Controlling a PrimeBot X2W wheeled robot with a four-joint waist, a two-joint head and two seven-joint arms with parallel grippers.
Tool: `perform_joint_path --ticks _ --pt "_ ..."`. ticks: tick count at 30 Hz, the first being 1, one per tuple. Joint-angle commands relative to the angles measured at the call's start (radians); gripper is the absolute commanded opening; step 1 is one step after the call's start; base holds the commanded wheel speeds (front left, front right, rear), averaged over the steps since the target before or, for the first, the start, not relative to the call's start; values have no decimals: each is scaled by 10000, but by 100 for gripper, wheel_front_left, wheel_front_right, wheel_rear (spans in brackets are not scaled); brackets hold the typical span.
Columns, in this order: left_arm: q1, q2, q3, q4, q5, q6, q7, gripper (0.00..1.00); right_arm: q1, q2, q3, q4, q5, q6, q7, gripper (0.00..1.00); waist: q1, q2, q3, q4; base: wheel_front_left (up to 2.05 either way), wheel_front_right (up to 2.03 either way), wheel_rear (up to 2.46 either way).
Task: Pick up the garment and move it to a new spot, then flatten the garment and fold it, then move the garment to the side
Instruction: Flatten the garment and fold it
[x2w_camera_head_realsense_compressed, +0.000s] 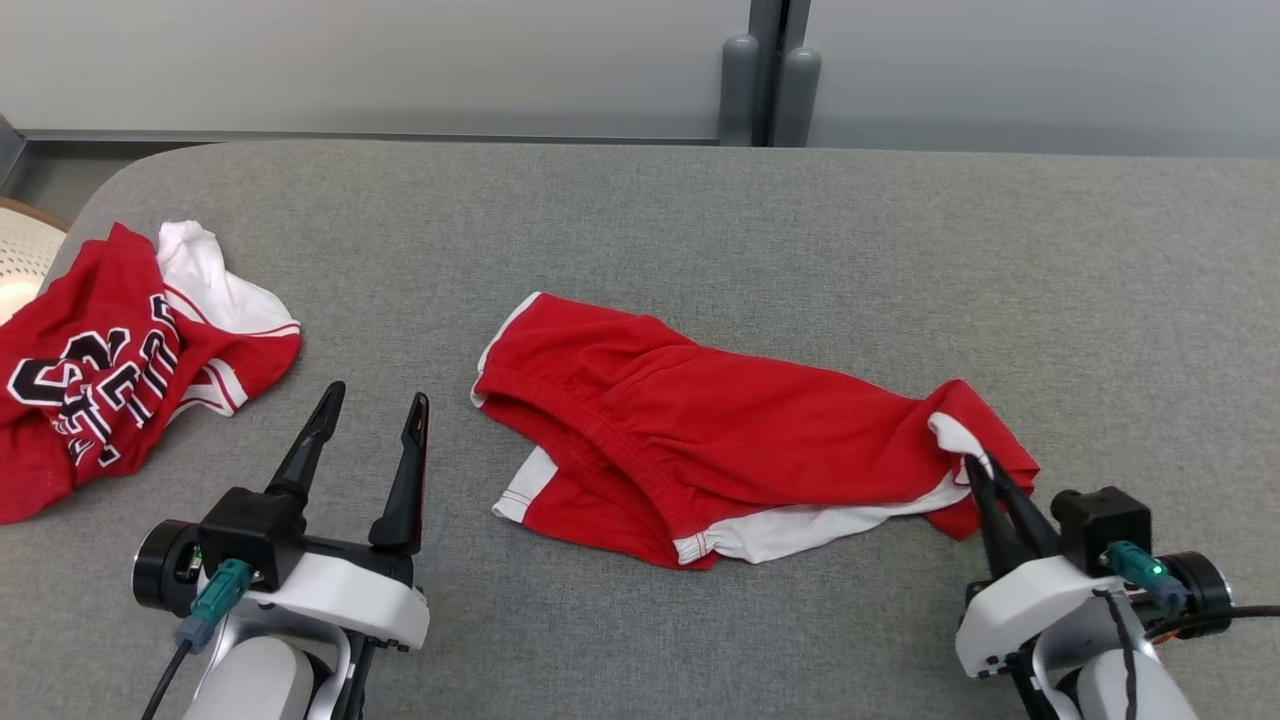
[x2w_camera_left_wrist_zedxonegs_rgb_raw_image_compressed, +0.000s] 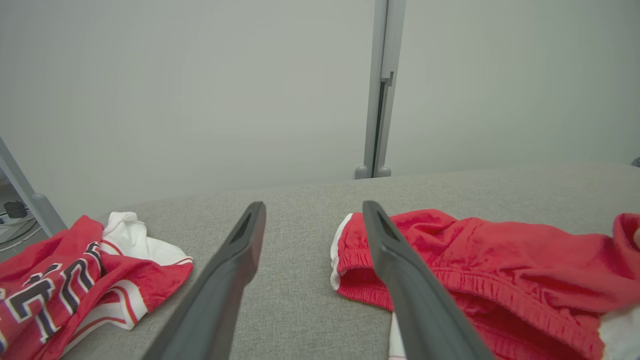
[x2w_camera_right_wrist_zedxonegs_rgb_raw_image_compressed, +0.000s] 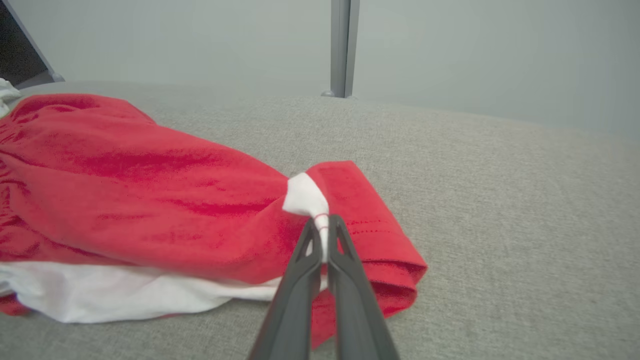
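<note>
1. The red shorts (x2w_camera_head_realsense_compressed: 720, 430) lie crumpled on the grey surface (x2w_camera_head_realsense_compressed: 700, 220), pretty much straight in front of the grey post (x2w_camera_head_realsense_compressed: 770, 90) on the back wall, on the robot's side of it. The waistband end sits left of the post and the leg end runs off to the right of it.
2. White lining pokes out along the shorts' edge farthest from the post, plus a little white tuft at the leg end.
3. The right hand (x2w_camera_head_realsense_compressed: 978, 465) is right of the post and close to the robot. Its fingers are pinched tight together on that white tuft, so it's got hold of the shorts by the leg hem. The right wrist view shows it really clearly, white fabric squeezed between the two tips.
4. The left hand (x2w_camera_head_realsense_compressed: 378, 395) is left of the post, also on the robot's side. Its fingers are spread wide with nothing in them, and it isn't touching the shorts, just sitting beside the waistband.
5. A red and white jersey (x2w_camera_head_realsense_compressed: 110, 370) with black lettering is bunched up way off to the left of the post, near the surface's rounded corner.
</note>
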Motion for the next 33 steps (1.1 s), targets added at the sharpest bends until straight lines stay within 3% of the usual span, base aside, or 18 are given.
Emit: perform_joint_path --ticks 1,7,8,9,10,19,25,33 --pt "-140 36 70 -42 78 -1 -34 100 54 -27 -202 -179 1 -5 -57 0 0 0 -9 -72 0 0 0" --pt "-82 1 156 -94 120 -5 -26 100 319 -21 -1438 -545 -550 -3 181 0 0 0 -25 -211 0 0 0" --pt "-69 -8 163 -91 125 -16 -27 100 369 -24 -1595 -537 -605 -3 198 21 0 0 -26 -232 0 0 0" --pt "-41 -16 175 -83 129 -19 -27 100 414 -22 -1711 -507 -642 -5 201 84 0 0 -36 -262 0 0 0" --pt "2 -8 193 -75 120 -20 -27 100 434 -28 -1861 -469 -618 -5 169 100 0 0 -30 -311 0 0 0" --pt "316 18 330 -40 75 -47 -24 100 925 -22 -1854 -434 332 -3 -358 100 0 0 -265 -566 0 0 0" --pt "692 62 534 -173 93 121 -25 100 1445 -26 -1293 -1428 878 -5 -780 100 0 0 -610 -823 0 0 0" --pt "1478 182 587 -358 115 306 -10 100 1825 -29 -931 -2806 1108 -3 -378 100 0 0 -1256 -1107 0 0 0"
